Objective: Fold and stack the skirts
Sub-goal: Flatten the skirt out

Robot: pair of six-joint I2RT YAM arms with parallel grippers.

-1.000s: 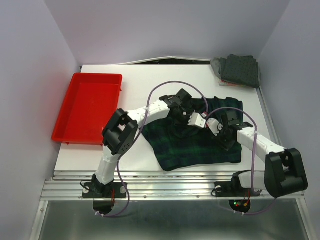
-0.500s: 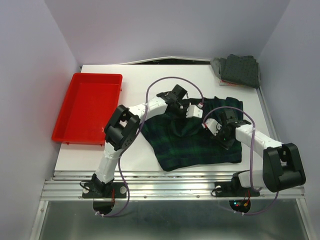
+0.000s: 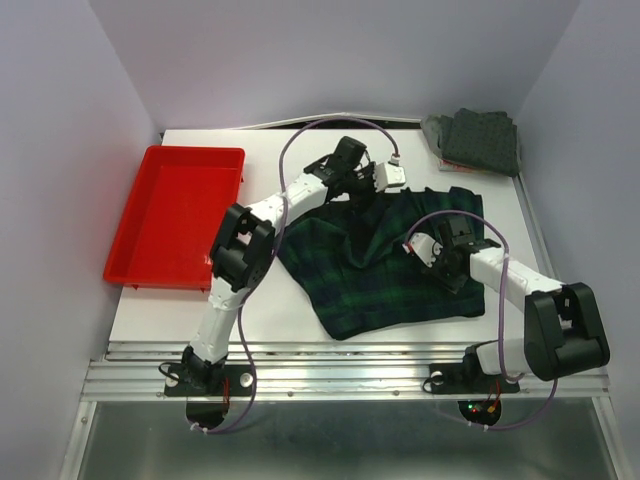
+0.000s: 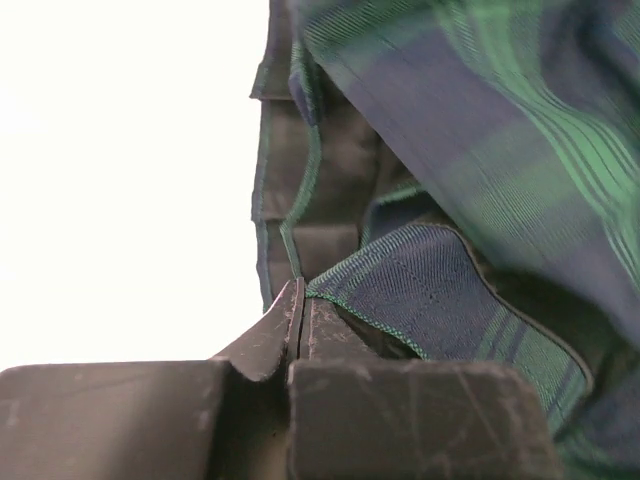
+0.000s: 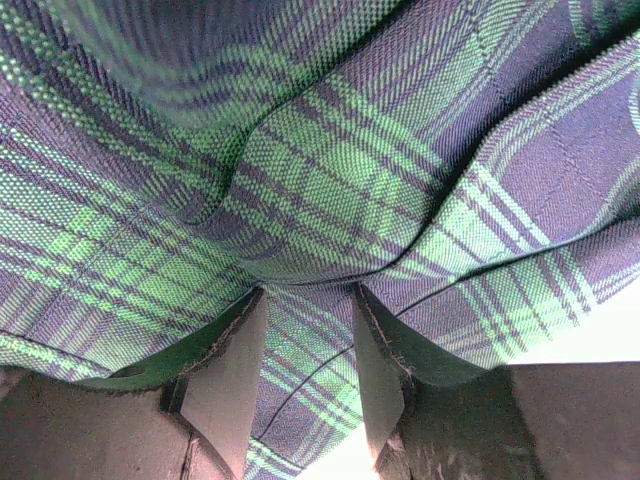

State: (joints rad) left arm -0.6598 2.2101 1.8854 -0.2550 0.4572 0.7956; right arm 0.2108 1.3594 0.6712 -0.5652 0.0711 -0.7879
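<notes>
A robotics lab test cell: plain pale walls (image 3: 330, 50) box in a white table (image 3: 160, 310) on three sides, and two white-and-black robot arms (image 3: 240, 262) are bolted to an aluminium rail (image 3: 340, 365) at its near edge (the rail spans the table's width).

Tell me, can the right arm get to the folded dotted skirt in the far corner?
Probably yes: nothing stands between the right gripper and the dotted skirt, just the far part of the plaid skirt and bare table. But it is busy down on the plaid skirt now.
</notes>
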